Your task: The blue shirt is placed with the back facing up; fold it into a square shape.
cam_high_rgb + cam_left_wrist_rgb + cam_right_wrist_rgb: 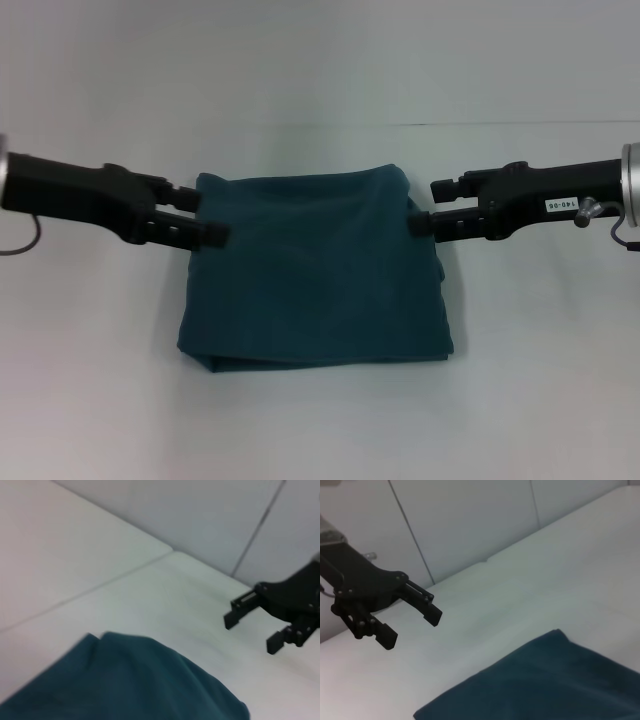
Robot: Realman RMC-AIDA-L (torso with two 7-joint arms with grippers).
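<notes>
Lying near the middle of the plain white desk [90, 400], the dark teal-blue soft cotton shirt [315, 270] is already folded into a compact, roughly square bundle with layered edges at its near side. The left end effector [205, 215] hangs at the shirt's left edge, fingers spread and released, holding nothing; the right end effector [428, 206] mirrors it at the right edge, likewise released (each wrist view shows the opposite fingers clearly apart). Flanking both sides suggests they have let go, or are set to square the fold.

A white table [320, 420] stands against pale panelled walls [470, 520].
</notes>
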